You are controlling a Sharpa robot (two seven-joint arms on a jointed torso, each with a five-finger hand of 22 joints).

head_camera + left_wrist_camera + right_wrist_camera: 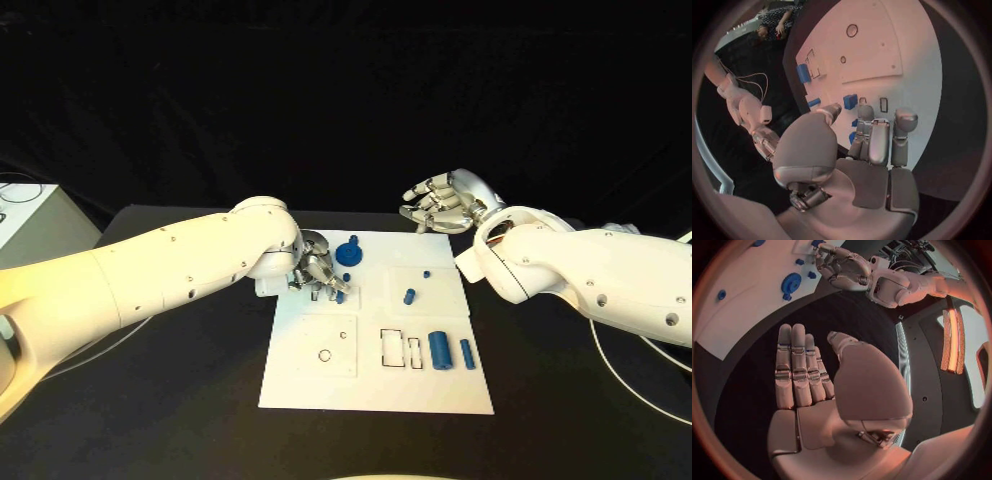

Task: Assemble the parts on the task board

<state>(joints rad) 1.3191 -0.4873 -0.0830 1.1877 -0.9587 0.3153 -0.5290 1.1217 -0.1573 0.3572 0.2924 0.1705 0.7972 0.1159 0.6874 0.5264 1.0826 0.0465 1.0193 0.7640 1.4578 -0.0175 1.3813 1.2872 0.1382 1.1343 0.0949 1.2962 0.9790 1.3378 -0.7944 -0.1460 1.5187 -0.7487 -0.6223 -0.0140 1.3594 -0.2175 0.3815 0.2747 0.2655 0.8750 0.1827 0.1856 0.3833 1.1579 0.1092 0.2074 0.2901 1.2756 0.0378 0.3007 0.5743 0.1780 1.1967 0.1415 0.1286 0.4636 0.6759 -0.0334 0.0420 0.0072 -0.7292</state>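
The head camera looks steeply down on the desk (pixel 173 420) and the task board (pixel 378 385). Each wrist camera sits close behind its own robot hand, facing along the fingers. All three views share the board's blue parts.

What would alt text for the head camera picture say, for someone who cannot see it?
Two white robot arms reach over a white task board on a black table. The left hand is down among small blue parts at the board's far left; the right hand hovers beyond its far edge.
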